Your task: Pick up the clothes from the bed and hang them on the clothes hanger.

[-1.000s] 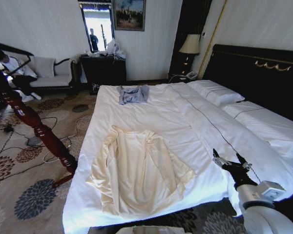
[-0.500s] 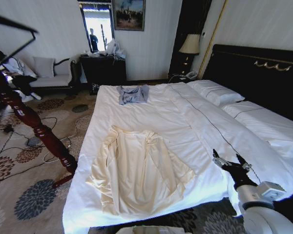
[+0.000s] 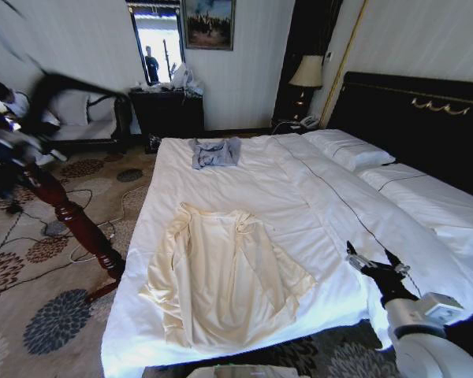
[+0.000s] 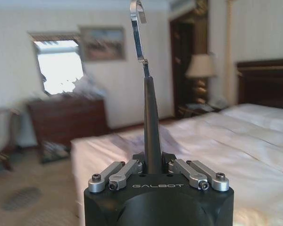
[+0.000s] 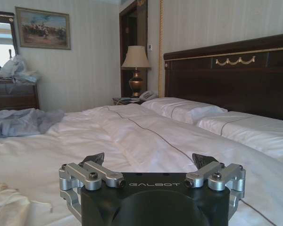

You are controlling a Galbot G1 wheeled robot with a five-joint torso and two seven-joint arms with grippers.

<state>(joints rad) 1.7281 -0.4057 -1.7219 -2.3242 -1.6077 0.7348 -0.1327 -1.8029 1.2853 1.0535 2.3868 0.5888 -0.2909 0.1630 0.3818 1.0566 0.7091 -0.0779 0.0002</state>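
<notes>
The cream clothes lie spread flat on the near left part of the white bed, and a corner of them also appears in the right wrist view. My left gripper is shut on the black clothes hanger, whose metal hook points up. In the head view the hanger is a dark blur at the far left, beside the bed. My right gripper is open with nothing in it, low over the bed's near right edge, its fingers spread wide.
A reddish-brown wooden pole leans at the left of the bed, over patterned carpet with cables. A small grey-blue garment lies at the far side of the bed. White pillows and a black headboard are at the right.
At the far left of the head view the hanger has swung and shifted rightward and is now blurred. The right gripper has barely moved. The clothes lie as before.
</notes>
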